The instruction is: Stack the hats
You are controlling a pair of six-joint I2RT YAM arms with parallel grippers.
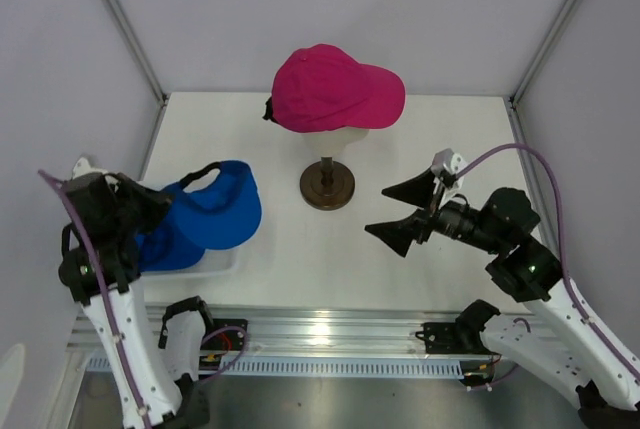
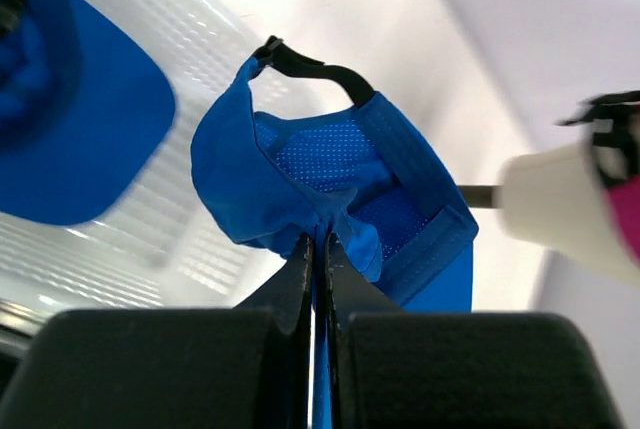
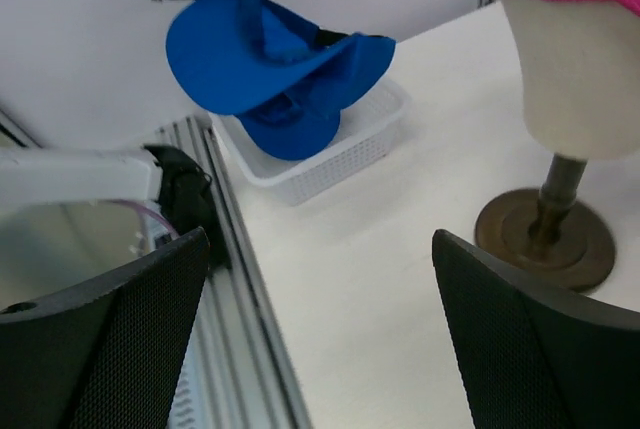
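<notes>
A magenta-pink hat sits on the cream mannequin head at the back centre. My left gripper is shut on the fabric edge of a royal blue hat, which hangs above the white basket. In the left wrist view the fingers pinch that hat with its mesh inside facing the camera. A second blue hat lies in the basket below. My right gripper is open and holds nothing, right of the stand and above the table.
The white mesh basket stands at the table's left front. The brown round stand base sits mid-table under the head. White walls enclose the table on three sides. A metal rail runs along the near edge.
</notes>
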